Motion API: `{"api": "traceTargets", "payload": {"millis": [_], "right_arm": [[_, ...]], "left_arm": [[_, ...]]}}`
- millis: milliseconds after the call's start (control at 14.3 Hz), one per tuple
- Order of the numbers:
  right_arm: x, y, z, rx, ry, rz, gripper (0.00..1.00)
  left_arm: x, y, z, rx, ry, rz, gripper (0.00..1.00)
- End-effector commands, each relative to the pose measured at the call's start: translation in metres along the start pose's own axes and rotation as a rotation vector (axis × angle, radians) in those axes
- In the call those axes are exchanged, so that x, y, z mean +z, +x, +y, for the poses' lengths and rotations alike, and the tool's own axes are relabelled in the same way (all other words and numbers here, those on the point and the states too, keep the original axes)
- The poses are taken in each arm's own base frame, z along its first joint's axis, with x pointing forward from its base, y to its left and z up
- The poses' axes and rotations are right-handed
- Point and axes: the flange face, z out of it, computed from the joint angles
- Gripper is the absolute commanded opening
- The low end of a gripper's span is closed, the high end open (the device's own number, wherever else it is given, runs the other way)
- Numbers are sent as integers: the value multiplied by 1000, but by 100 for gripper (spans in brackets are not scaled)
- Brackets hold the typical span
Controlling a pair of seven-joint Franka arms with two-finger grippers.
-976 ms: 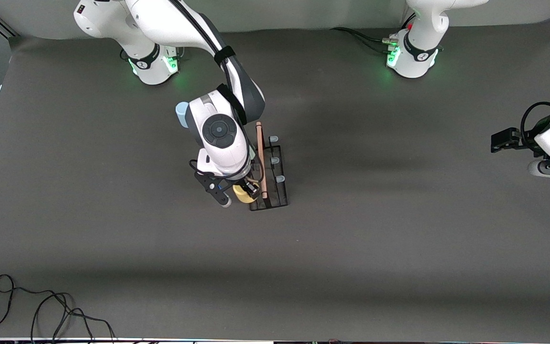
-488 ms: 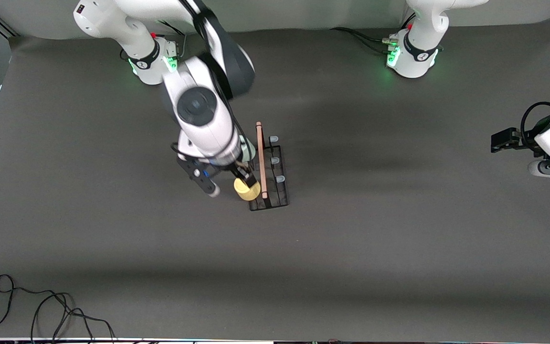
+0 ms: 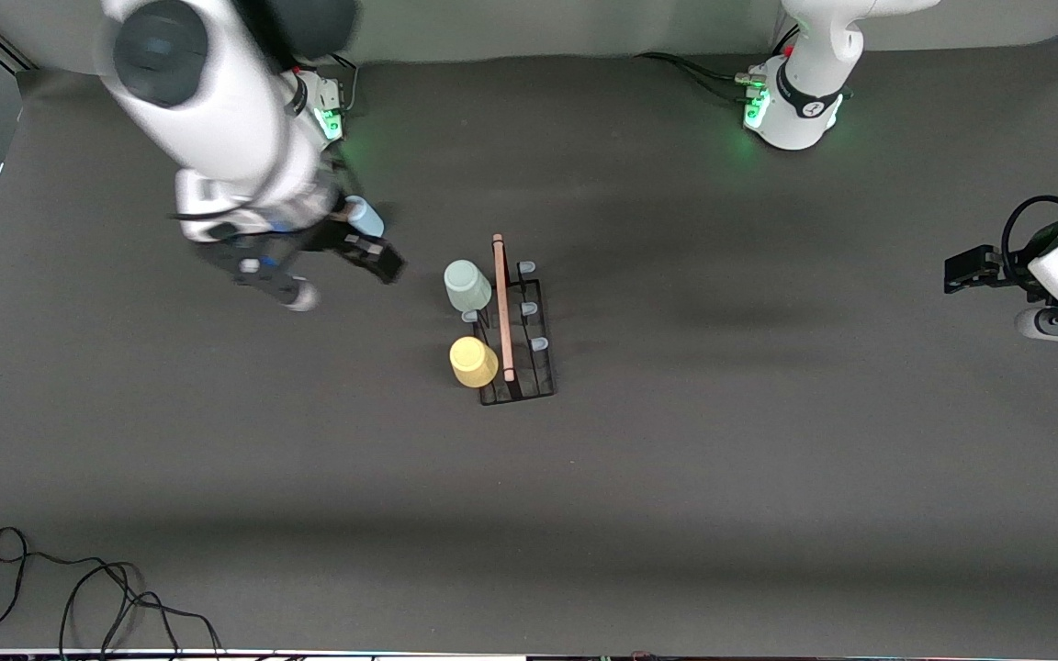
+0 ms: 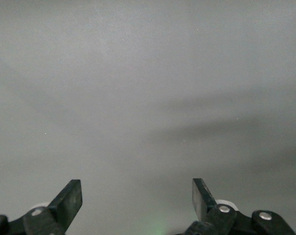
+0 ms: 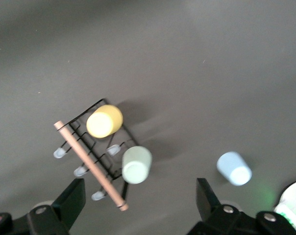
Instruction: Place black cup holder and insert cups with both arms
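The black cup holder [image 3: 516,340] stands near the middle of the worktop [image 3: 676,477], with its long side running from near to far and its wooden rod handle [image 3: 501,308] on top. The yellow cup [image 3: 473,361] sits upside down on the nearest peg on the side toward the right arm's end. A little farther from the front camera, the mint green cup [image 3: 467,285] sits upside down on the farthest peg of that same row. The three pegs [image 3: 529,308] on the side toward the left arm's end are bare. The light blue cup [image 3: 365,217] stands upside down on the worktop, farther from the camera than the holder and toward the right arm's end, well apart from the holder. The right gripper [image 3: 336,275] is in the air over the worktop just beside this blue cup, its fingers spread wide and holding nothing. The left gripper [image 4: 137,196] waits at the left arm's end of the worktop, its fingers also released and empty.
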Motion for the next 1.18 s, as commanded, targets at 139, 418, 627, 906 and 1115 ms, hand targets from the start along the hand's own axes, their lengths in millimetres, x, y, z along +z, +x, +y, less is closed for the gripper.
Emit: {"api": "traceTargets", "payload": {"millis": [139, 418, 627, 906, 1115], "right_arm": [[-22, 59, 136, -267, 39, -26, 100], [-28, 103, 220, -415, 45, -9, 100], [-26, 128, 261, -453, 48, -9, 100], [-28, 136, 270, -489, -20, 21, 100], [-32, 138, 268, -492, -20, 30, 100]], "left_arm": [[-3, 0, 2, -8, -8, 4, 100], [-4, 0, 2, -7, -7, 6, 100], [-4, 0, 2, -7, -7, 6, 100], [-4, 0, 2, -7, -7, 6, 100], [-4, 0, 2, -7, -7, 6, 100]]}}
